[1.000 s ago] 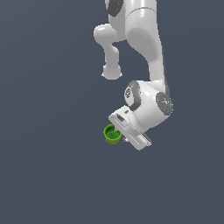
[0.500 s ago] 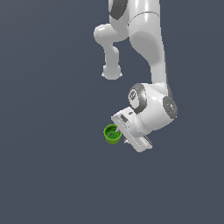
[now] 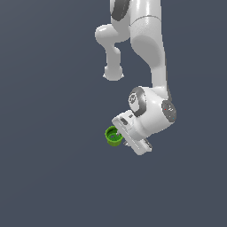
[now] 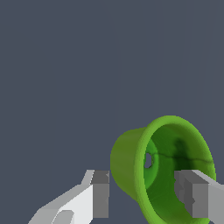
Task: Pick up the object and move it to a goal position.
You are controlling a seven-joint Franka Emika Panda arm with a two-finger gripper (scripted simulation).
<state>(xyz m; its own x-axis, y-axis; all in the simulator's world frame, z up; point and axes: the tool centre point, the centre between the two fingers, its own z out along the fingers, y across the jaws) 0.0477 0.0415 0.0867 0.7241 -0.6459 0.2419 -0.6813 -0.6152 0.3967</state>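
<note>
Grey backdrop, green cup (image 4: 166,168) between tool (image 4: 146,194) fingers

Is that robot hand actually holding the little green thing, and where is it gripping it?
Seemingly yes: the gripper pinches the green cup across its wall, near the rim.

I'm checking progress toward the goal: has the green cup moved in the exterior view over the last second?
Barely, if at all: the green cup sits at nearly the same spot in the frame; nothing fixed is there to judge by.
</note>
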